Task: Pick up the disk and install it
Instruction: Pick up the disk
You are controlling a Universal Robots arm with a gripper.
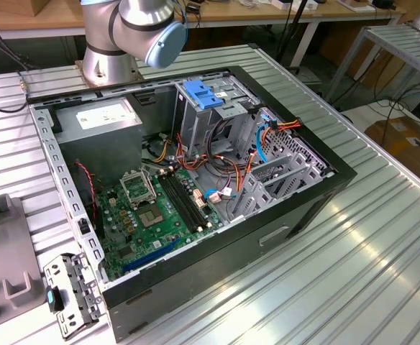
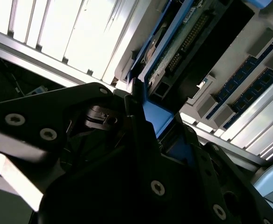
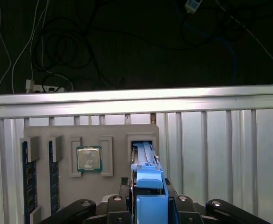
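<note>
The disk, black in a bright blue carrier, stands on edge in a slot of a grey holder tray. In the first wrist view my gripper sits over its top end, one dark finger on each side of the blue carrier and against it. The second wrist view shows the disk from the side, its connector end and blue frame running away from my gripper. The fingers look shut on the carrier. The disk's lower part stays inside the slot.
The tray also holds a processor chip and memory sticks. An open computer case lies on the ribbed metal table, with a drive cage and light blue latch, a grey box and cables. The arm's base stands behind it.
</note>
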